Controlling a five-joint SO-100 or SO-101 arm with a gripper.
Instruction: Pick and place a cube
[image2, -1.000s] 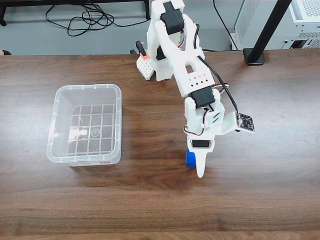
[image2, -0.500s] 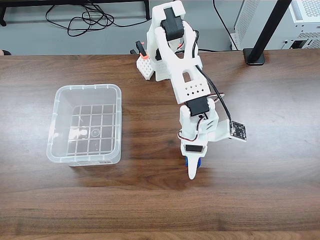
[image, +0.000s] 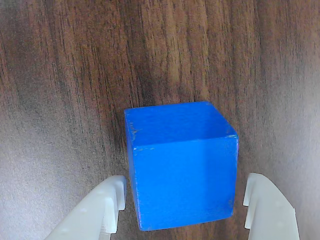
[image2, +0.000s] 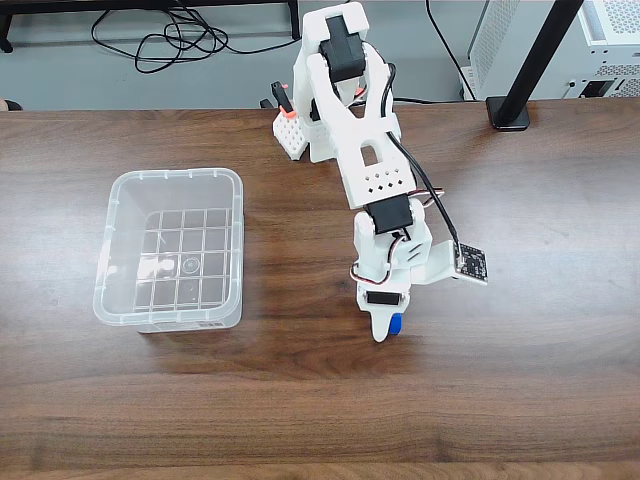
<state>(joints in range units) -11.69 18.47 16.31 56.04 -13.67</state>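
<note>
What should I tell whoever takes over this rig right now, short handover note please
Gripper: open, jaws either side of the cube, a small gap at each side in the wrist view.
Cube: on the wooden table, under the gripper, to the right of the clear bin in the fixed view.
Done: approach and lining up.
Left: shut on the cube, lift, carry it presumably to the bin, release.

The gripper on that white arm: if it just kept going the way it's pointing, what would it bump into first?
Most likely the wooden table. The gripper points down with its open fingers on either side of the blue cube, so the cube would slide between them; how near the tips are to the wood is unclear.
</note>
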